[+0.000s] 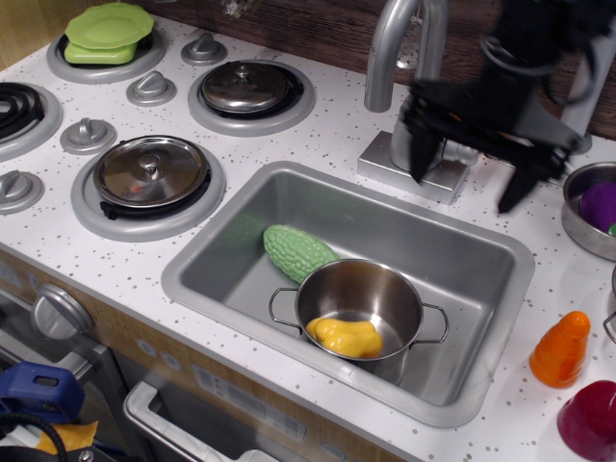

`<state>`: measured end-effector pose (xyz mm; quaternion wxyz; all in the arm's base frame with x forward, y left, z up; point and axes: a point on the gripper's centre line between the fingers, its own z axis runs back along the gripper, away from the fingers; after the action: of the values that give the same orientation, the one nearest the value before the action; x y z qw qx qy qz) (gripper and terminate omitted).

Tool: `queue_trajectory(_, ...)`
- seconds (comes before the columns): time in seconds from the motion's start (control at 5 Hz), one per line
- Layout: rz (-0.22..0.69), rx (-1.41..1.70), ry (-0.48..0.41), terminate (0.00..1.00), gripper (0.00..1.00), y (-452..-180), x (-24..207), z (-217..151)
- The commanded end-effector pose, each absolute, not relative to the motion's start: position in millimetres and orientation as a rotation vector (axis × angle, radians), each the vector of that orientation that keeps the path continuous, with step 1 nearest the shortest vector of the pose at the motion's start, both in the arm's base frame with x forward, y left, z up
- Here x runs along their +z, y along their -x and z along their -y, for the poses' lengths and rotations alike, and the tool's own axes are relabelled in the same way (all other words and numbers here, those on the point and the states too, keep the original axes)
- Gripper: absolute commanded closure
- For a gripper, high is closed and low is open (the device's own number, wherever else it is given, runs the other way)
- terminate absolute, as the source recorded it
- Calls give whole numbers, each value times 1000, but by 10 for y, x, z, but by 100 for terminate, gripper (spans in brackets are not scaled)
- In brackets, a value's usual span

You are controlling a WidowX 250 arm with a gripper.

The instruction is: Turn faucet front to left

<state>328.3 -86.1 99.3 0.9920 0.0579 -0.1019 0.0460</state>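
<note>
A single camera looks down at an angle from above the counter's [289,322] front edge, fairly close, facing its back edge.

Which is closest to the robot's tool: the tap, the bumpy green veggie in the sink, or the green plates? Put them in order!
Measured from the tool:
1. Tap, right beside it, behind the sink.
2. Bumpy green vegetable, down in the sink, in front and left.
3. Green plates, far back-left corner on a burner.
</note>
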Motion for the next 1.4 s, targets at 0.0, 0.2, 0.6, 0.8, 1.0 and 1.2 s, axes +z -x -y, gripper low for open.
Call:
queue_trajectory(0.0,273,61,-101,0,0,-3423,1134,954)
queue_trajectory(0.2,291,32,-117,0,0,-3509,1168,915)
queue_trajectory(0.6,288,-9,-141,0,0,-3612,1288,760)
queue_trajectory(0.8,288,-32,-147,0,0,-3611,1336,629)
queue_trajectory(1.0,284,-58,-155,0,0,-3628,1362,466)
queue_trajectory(1.2,288,-81,-148,0,0,-3653,1348,325)
